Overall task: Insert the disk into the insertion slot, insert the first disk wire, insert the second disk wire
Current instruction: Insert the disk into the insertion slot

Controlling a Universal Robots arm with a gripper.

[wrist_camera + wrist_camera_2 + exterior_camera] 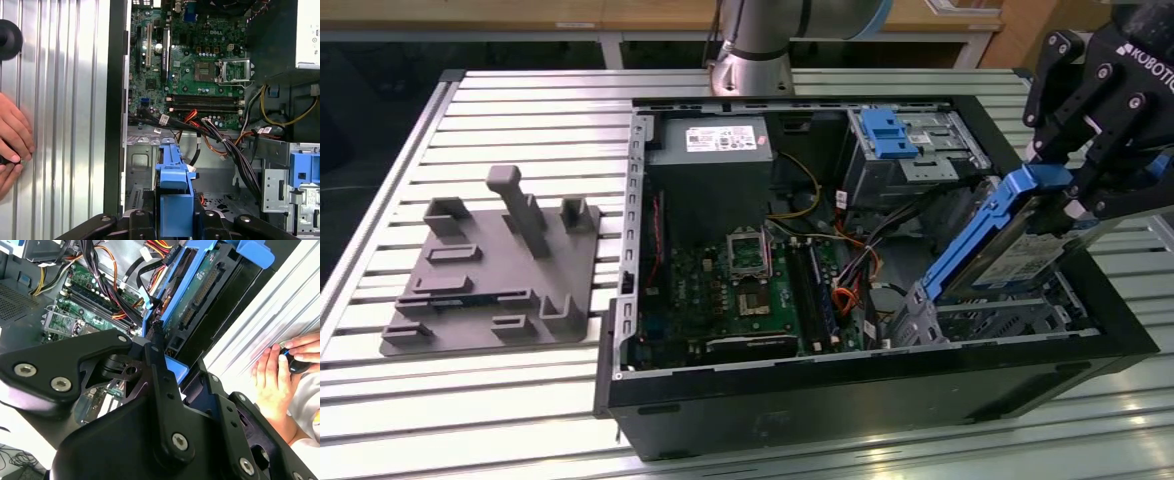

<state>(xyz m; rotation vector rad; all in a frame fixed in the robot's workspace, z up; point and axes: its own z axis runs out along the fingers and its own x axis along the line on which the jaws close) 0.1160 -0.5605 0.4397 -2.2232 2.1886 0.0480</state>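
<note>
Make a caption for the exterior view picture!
Gripper holds the disk tilted over the insertion slot inside the open computer case.

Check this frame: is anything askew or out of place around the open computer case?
The disk stands steeply tilted in the gripper, its lower end at the insertion slot rather than lying flat in it. In the second wrist view, a person's hand is over the slatted table right beside the case.

Bright glare off slatted table (454,400)
</note>
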